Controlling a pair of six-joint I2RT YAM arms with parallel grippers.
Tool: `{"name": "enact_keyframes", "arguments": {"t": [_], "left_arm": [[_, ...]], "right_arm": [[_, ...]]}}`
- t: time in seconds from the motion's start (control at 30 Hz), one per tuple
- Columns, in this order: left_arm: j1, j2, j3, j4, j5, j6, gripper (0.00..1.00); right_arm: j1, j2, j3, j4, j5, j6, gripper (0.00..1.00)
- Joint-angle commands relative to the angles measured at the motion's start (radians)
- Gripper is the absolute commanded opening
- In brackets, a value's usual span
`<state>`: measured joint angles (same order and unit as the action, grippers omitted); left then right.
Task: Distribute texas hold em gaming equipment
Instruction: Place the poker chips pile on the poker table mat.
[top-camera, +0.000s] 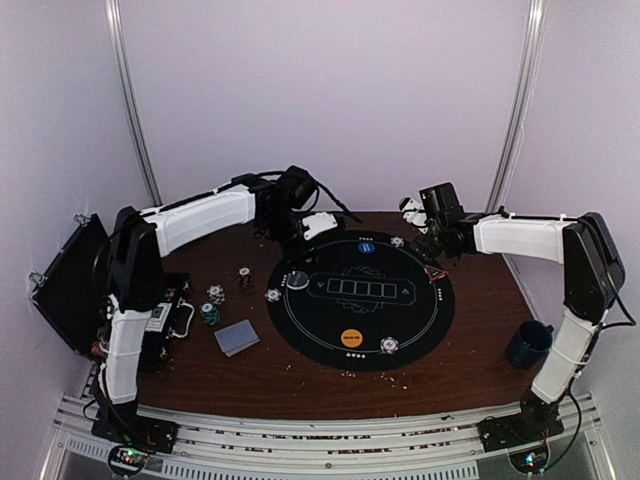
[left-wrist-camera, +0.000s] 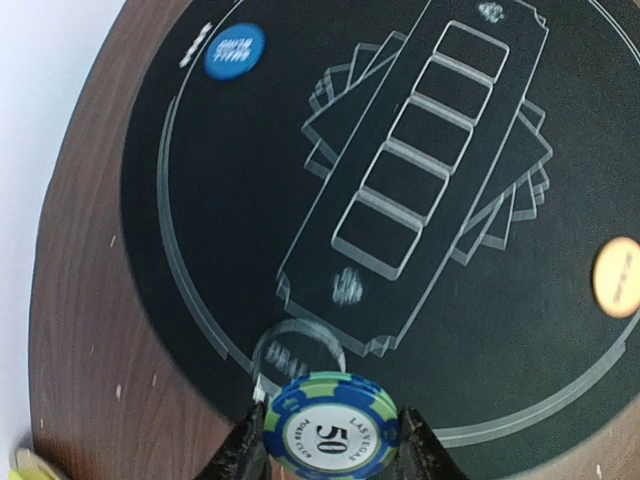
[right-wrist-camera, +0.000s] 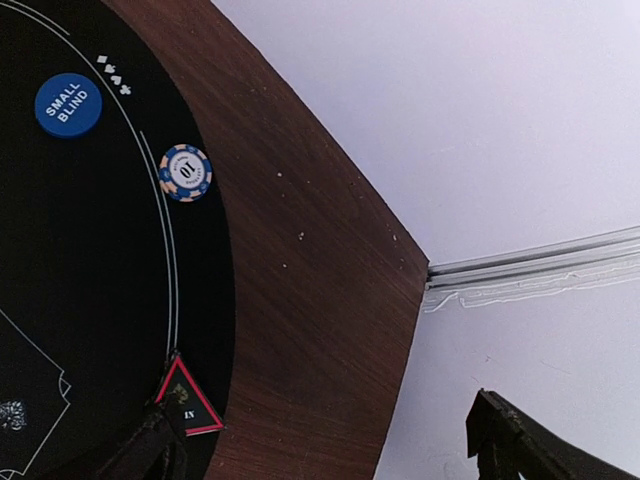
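A: Layout, big to small?
B: Brown table (top-camera: 470, 370) with a round black mat (top-camera: 420, 320) in the middle. The black chip case (top-camera: 68, 285) stands at the left edge. The dark blue mug (top-camera: 528, 343) is near right.
A: My arms?
B: Your left gripper (left-wrist-camera: 333, 452) hangs over the mat's far-left part. Its jaws are clamped tight on the edges of a green-and-blue striped chip (left-wrist-camera: 333, 428) marked 50, face toward the wrist camera. Your right gripper (right-wrist-camera: 335, 445) is at the mat's far-right edge, jaws spread as wide as they go, nothing between them. A red-edged triangle marker (right-wrist-camera: 187, 398) lies just beside one finger.
A: Rest of the gear?
B: You've got the card deck (top-camera: 237, 337) face down, left of the mat on the near side, with three chip stacks (top-camera: 216, 294) beyond it. The orange button (top-camera: 351, 338) is on the mat's near side, with a single chip (top-camera: 389, 345) just right of it. The blue small-blind button (right-wrist-camera: 68, 104) is on the far side, with a blue-and-orange 10 chip (right-wrist-camera: 186, 172) at the rim near it.
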<state>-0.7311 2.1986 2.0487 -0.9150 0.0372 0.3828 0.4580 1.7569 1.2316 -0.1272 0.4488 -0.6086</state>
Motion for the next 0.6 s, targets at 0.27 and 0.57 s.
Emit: {"name": "enact_keyframes", "arguments": {"t": [0.27, 0.57], "left_arm": [[-0.129, 0.267, 0.237, 0.083, 0.010, -0.061, 0.27], [-0.132, 0.314, 0.197, 0.149, 0.055, -0.098, 0.27]], "right_arm": [[-0.044, -0.042, 0.008, 0.017, 0.027, 0.041, 1.00], [-0.044, -0.047, 0.006, 0.020, 0.024, 0.044, 1.00]]}}
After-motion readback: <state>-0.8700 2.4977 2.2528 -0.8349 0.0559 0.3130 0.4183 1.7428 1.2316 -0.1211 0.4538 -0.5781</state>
